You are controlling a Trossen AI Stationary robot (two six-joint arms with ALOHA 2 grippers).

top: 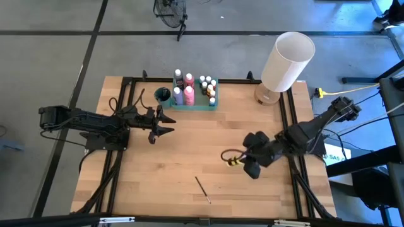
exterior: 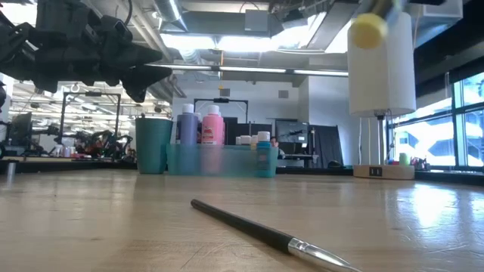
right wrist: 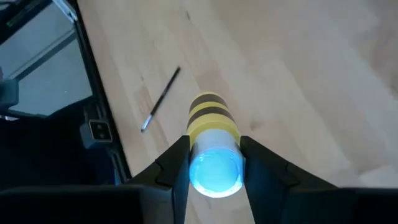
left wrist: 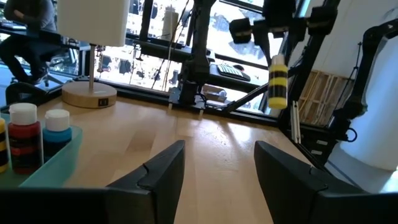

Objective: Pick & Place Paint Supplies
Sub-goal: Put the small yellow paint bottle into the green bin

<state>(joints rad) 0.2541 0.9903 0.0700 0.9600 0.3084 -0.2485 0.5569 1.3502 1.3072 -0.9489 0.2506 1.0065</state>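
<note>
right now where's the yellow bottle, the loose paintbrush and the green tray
yellow bottle (right wrist: 213, 119): right wrist view, on its striped body, held between the right fingers
paintbrush (top: 202, 188): high view, mid-handle
green tray (exterior: 219, 160): low view, front wall

I work in an open robotics lab: my wooden table (top: 158, 170) stands on a grey concrete floor (top: 50, 63) marked with dark lines, beneath exposed ceiling ducts (exterior: 227, 30), with other equipment racks (exterior: 83, 121) and tall windows (exterior: 461, 121) beyond.
</note>
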